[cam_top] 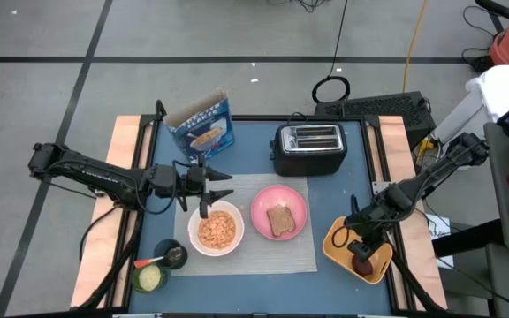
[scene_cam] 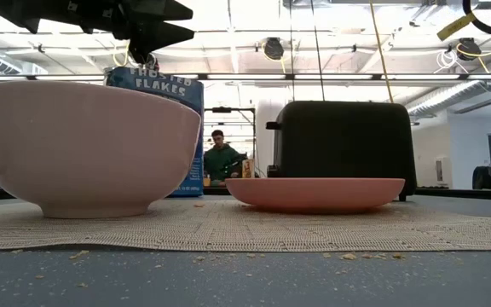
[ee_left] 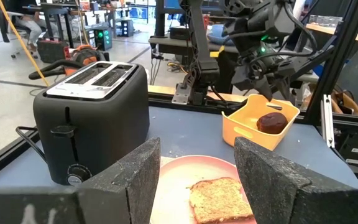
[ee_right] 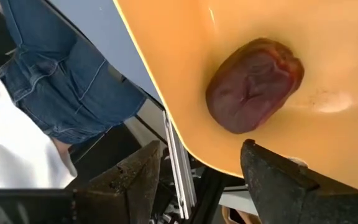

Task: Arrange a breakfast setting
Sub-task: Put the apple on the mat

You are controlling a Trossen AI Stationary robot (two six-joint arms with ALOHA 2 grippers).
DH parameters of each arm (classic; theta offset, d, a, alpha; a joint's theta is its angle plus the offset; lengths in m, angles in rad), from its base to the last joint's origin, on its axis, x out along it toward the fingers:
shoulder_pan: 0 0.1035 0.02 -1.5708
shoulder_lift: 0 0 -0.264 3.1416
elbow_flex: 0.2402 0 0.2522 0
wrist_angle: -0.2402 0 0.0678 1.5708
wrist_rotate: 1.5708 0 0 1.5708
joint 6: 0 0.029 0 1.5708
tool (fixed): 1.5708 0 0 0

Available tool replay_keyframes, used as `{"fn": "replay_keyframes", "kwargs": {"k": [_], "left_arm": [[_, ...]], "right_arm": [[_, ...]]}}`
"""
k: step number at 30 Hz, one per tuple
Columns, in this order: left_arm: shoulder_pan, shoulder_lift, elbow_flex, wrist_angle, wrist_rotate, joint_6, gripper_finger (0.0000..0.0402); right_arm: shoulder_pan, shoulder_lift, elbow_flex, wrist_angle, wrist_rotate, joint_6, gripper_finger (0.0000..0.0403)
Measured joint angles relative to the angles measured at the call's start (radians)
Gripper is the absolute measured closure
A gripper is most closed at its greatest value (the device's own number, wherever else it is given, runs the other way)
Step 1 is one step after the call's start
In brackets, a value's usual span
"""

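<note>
A white bowl holding cereal and a pink plate with a brown toast slice stand on the grey mat. A dark red fruit lies in the yellow-orange dish at the near right. My left gripper hangs open and empty over the bowl's far rim, and in its wrist view it faces the plate. My right gripper is open and empty just above the dish, close to the fruit. A spoon-like thing lies by two small cups at the near left.
A black toaster stands at the far side behind the plate, and a blue cereal box stands to its left. Two small cups sit off the mat's near left corner. Crumbs lie on the table's near part. A person sits in the room beyond.
</note>
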Motion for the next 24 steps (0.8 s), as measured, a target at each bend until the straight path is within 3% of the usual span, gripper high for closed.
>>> {"fn": "replay_keyframes", "kwargs": {"k": [8, 24], "left_arm": [[0.0, 0.0, 0.0, 0.0, 0.0, 0.0, 0.019], [0.0, 0.0, 0.0, 0.0, 0.0, 0.0, 0.019]], "right_arm": [[0.0, 0.0, -0.046, 0.071, 0.001, -0.026, 0.019], [0.0, 0.0, -0.138, 0.087, -0.028, 0.115, 0.0164]]}}
